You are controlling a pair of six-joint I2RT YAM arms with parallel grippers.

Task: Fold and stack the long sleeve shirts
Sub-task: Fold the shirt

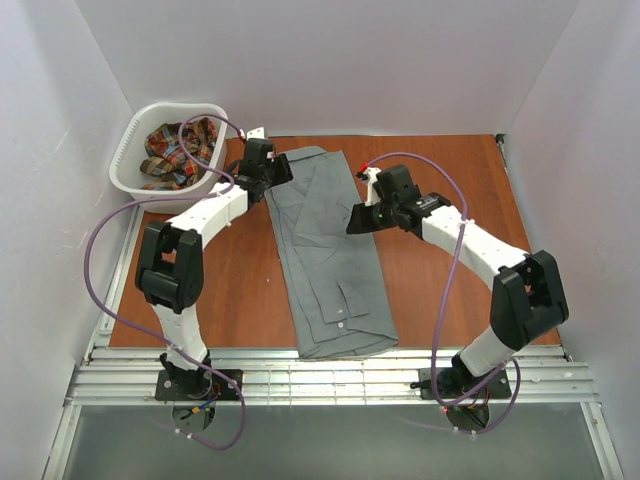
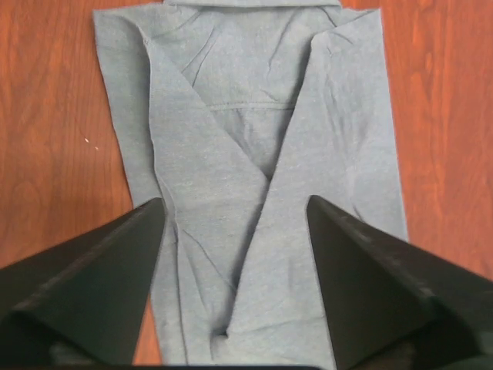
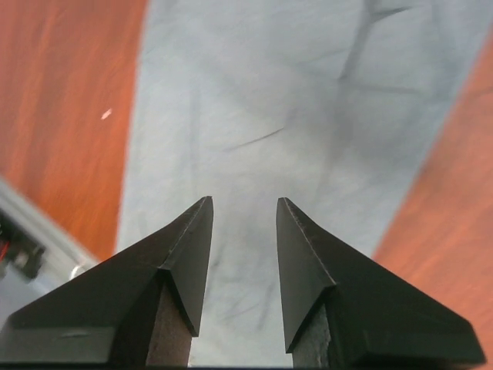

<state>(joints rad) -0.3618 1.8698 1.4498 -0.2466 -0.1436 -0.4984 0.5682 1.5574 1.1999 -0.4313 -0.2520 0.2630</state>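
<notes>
The plain grey long-sleeved cloth shirt lies folded lengthwise on the brown wooden bench — left claw wide apart above it, right claw narrowly apart, both empty. A red-green plaid shirt sits in the white plastic basket.

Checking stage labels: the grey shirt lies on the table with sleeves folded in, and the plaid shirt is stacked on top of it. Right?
No. The plaid shirt is not on the grey shirt; it sits bundled in the white basket at the far left, as the top external view shows. The grey shirt does lie on the table, sleeves folded in.
</notes>
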